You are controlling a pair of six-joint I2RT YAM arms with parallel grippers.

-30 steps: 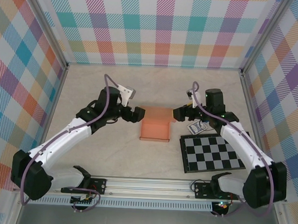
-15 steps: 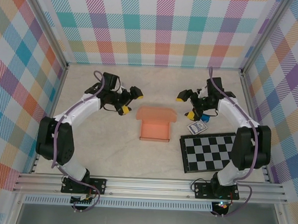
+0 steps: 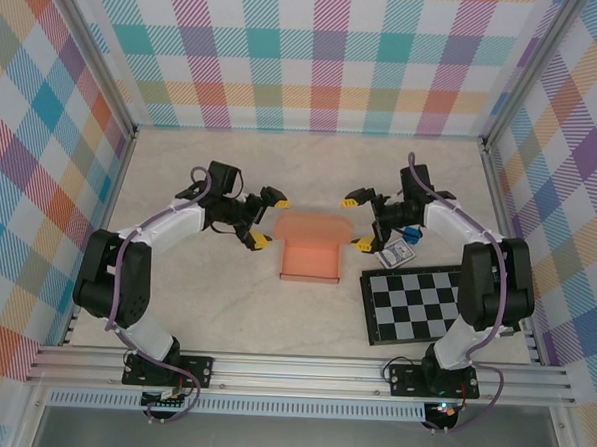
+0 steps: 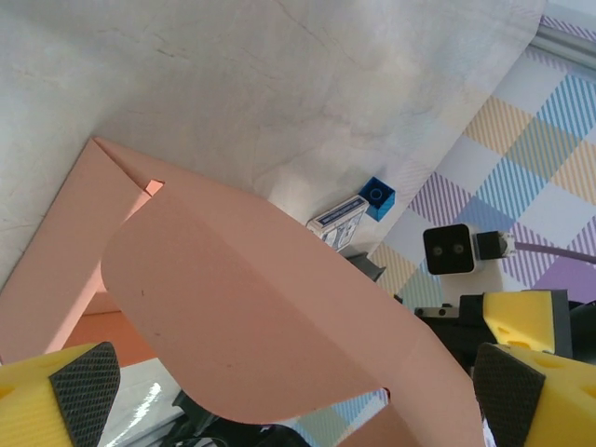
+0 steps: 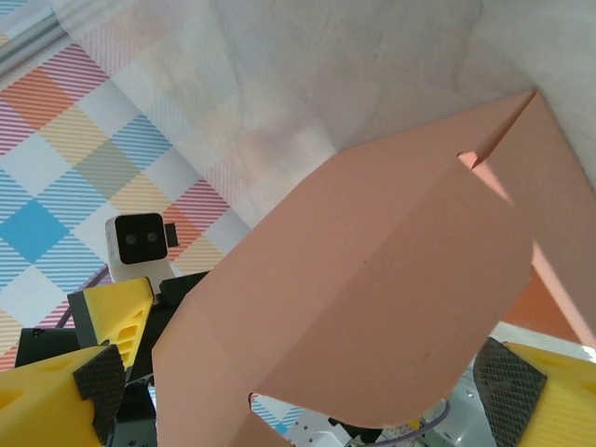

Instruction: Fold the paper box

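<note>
Salmon-orange card is right in the face of both wrist cams. The paper box (image 4: 251, 307) has a rounded flap standing up between the yellow, black-padded fingers (image 4: 84, 386) of the left gripper (image 4: 296, 391), and the right gripper (image 5: 303, 377) sees the same thing from the other side. Both sets of jaws are spread wide and neither is clamping anything, though I can't tell whether any pad actually touches the card. From the top cam, the left gripper (image 3: 270, 219) sits just off the box's left end and the right gripper (image 3: 357, 223) just off its right end, facing each other with the raised flap between them. The rest of the box sits on the pale table (image 3: 224, 300) as a shallow open tray on the arm-base side of the grippers. Just outside the right gripper there's a small card pack (image 3: 395, 254) and a blue block (image 3: 410, 232) close together. Further toward the bases is a black-and-white checkered board (image 3: 424, 305).
</note>
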